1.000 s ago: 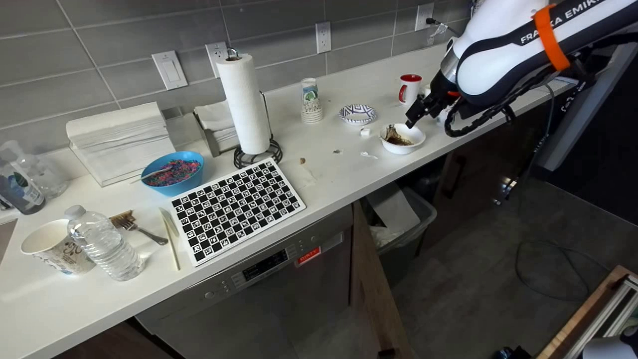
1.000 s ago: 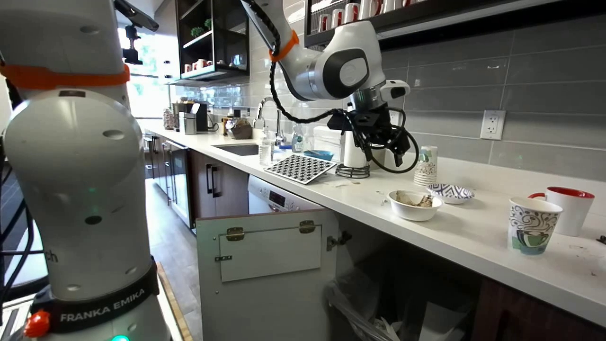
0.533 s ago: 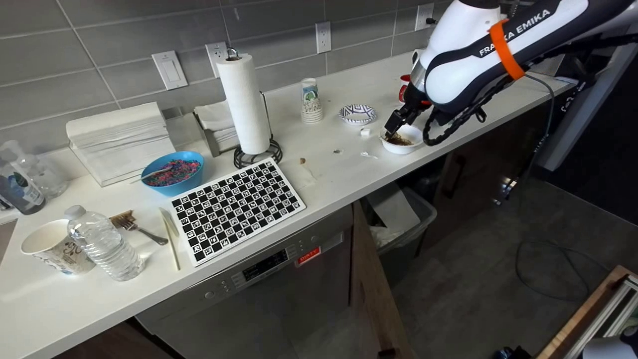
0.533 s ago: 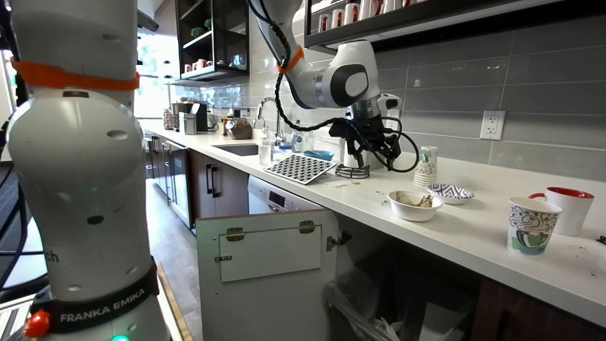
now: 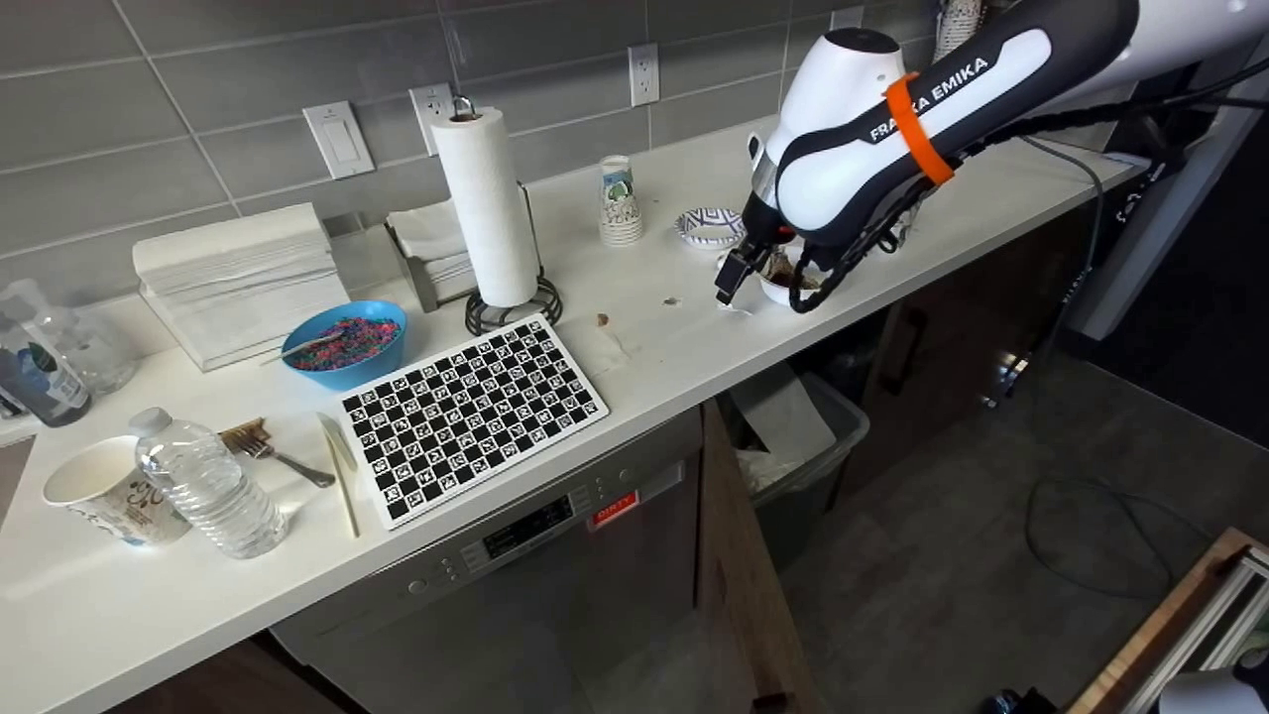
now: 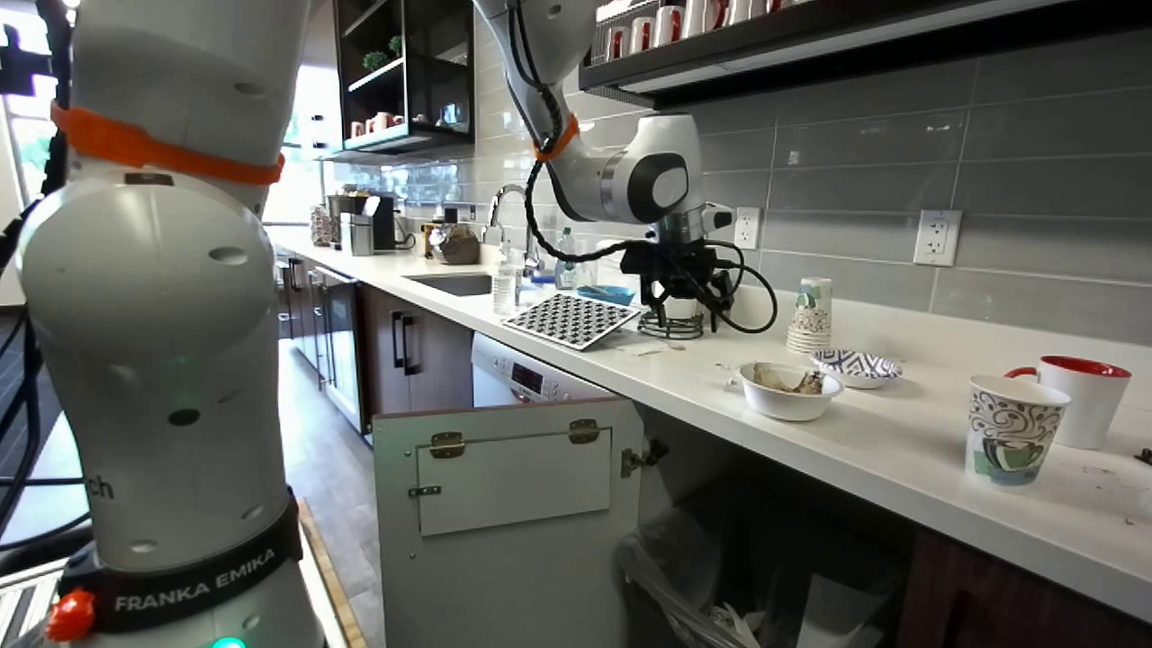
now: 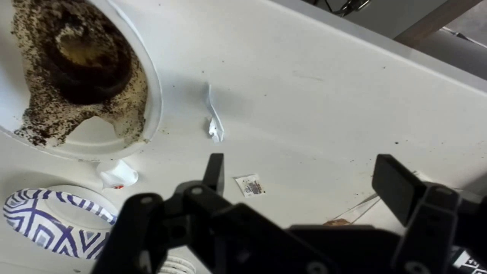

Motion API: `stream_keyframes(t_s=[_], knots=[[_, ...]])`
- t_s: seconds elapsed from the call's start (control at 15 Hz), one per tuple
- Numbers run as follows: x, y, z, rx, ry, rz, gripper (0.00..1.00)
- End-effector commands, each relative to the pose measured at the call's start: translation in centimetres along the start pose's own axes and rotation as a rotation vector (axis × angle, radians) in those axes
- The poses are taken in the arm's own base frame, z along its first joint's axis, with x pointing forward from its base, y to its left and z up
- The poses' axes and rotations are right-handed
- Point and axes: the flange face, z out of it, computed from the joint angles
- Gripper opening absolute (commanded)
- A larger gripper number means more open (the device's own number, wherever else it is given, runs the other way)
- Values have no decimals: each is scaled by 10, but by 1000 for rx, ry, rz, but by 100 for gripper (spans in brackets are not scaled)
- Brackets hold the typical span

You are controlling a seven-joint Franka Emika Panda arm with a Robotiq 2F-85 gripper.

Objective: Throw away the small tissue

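Tissue (image 7: 217, 125) on counter (image 7: 304, 106), up-picture of gripper (image 7: 300, 173) in wrist view, offset toward white bowl (image 7: 154, 102).

Presumably the thin twisted scrap, near the bowl, not touching; in line with the left-of-picture fingertip (image 7: 216, 169), hence outside mid-gap. Long axis near up-down in that view, roughly square to closing direction: probably a shift bowlward and forward, then down, with little turn. Fingers (image 7: 397, 188) spread wide, without a load. Counted: one gripper, one tissue, one white bowl, one printed paper square (image 7: 250, 185), one small white tub (image 7: 118, 174), one patterned bowl (image 7: 49, 232) (perhaps nested), one bin (image 5: 833, 461) under the counter in an exterior view.
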Motion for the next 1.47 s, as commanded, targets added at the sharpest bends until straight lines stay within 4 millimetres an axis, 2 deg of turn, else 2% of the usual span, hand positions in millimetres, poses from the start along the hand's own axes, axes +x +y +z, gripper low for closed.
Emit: stream_keyframes(t_s=[0.0, 0.27, 0.67, 1.07, 1.4], knots=[[1, 0, -1, -2, 1, 2, 100], [3, 2, -2, -1, -3, -6, 100], [25, -4, 33, -5, -55, -111, 100], [38, 15, 61, -27, -185, -134, 100], [49, 28, 81, -36, -165, -102, 100]])
